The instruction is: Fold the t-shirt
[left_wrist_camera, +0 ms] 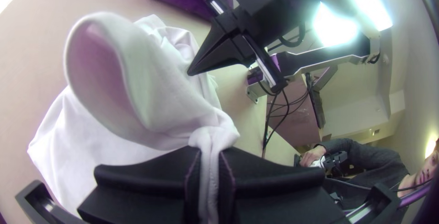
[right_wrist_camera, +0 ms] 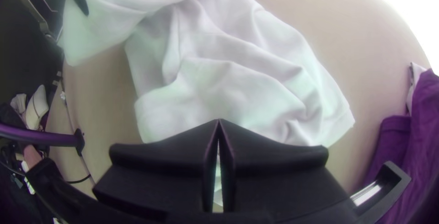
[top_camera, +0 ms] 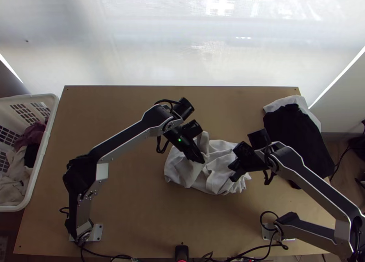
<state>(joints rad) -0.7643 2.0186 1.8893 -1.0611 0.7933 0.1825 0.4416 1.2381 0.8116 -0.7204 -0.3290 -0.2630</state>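
The white t-shirt [top_camera: 221, 174] lies bunched around the middle of the bench [top_camera: 127, 193]. The left gripper [top_camera: 201, 160] has its fingers closed on a narrow, doubled fold of it — beside that fold the fabric stands up in an open loop. The right gripper [top_camera: 233, 170] is at the shirt's other side, fingers together at the tips, with no fabric seen between those tips. A black garment [top_camera: 292, 129] lies over white cloth [top_camera: 286, 101] at the bench's far right — well apart from the laundry basket [top_camera: 55, 107].
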